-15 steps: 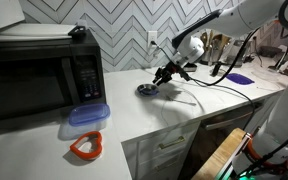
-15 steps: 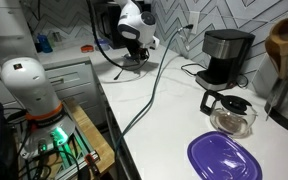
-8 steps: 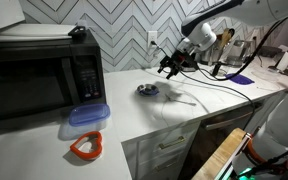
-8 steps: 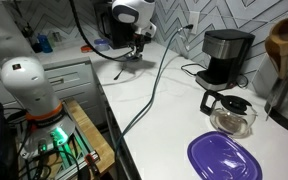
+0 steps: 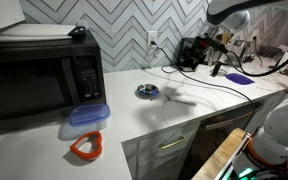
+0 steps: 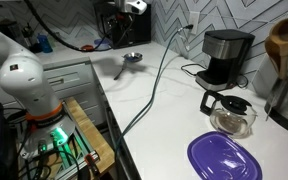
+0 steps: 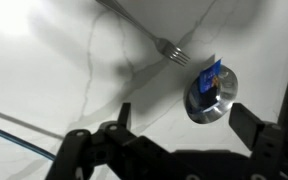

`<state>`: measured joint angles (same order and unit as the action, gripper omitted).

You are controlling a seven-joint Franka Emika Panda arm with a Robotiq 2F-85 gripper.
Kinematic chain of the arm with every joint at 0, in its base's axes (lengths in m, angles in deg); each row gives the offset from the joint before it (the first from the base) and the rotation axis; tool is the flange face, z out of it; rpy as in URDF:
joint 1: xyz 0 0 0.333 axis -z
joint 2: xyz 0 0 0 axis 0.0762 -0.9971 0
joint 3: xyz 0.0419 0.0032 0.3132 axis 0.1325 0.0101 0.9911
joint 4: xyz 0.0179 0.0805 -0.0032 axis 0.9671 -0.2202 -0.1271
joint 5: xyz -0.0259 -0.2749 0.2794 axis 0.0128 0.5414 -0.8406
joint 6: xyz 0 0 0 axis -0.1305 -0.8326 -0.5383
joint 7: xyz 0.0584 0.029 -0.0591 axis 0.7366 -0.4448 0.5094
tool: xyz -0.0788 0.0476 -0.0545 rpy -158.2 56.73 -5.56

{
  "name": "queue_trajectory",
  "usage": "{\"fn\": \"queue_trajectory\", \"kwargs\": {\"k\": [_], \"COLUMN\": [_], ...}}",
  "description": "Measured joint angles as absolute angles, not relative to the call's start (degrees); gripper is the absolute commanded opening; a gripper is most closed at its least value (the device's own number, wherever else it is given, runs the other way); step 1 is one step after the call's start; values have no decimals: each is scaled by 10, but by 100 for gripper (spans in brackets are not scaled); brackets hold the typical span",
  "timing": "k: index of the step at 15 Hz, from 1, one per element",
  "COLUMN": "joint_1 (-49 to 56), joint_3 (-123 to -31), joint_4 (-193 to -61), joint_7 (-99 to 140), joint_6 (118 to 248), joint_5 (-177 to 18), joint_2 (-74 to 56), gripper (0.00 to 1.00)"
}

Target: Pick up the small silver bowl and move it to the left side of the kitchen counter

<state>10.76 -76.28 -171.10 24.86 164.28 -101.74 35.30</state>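
The small silver bowl (image 5: 147, 91) sits upright on the white kitchen counter (image 5: 174, 118), and it also shows in an exterior view (image 6: 132, 58). In the wrist view the bowl (image 7: 209, 92) lies far below, with a small blue packet inside. My gripper (image 7: 184, 118) hangs high above it, open and empty, and its two dark fingers (image 7: 246, 118) stand wide apart. In an exterior view only the arm's white wrist (image 6: 134, 6) shows at the top edge, well above the bowl.
A fork (image 7: 169, 46) lies beside the bowl. A black microwave (image 5: 39, 75), a blue-lidded container (image 5: 88, 116) and an orange ring (image 5: 86, 147) stand on one side. A coffee maker (image 6: 227, 50), a glass carafe (image 6: 232, 112) and a purple dish (image 6: 224, 158) stand on the other. A cable (image 6: 154, 85) crosses the counter.
The gripper has opened, let go of the bowl and risen well away from it. The bowl rests on the counter where it was.
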Motion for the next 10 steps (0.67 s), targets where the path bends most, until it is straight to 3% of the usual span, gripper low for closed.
{"fn": "queue_trajectory", "kwargs": {"k": [6,10], "joint_1": [176,175], "joint_3": [-786,-790], "joint_4": [-1745,-1744], "joint_7": [213,215], "joint_6": [1557,1555], "joint_5": [-883,-879], "joint_2": [477,482], "gripper": [100,100]}}
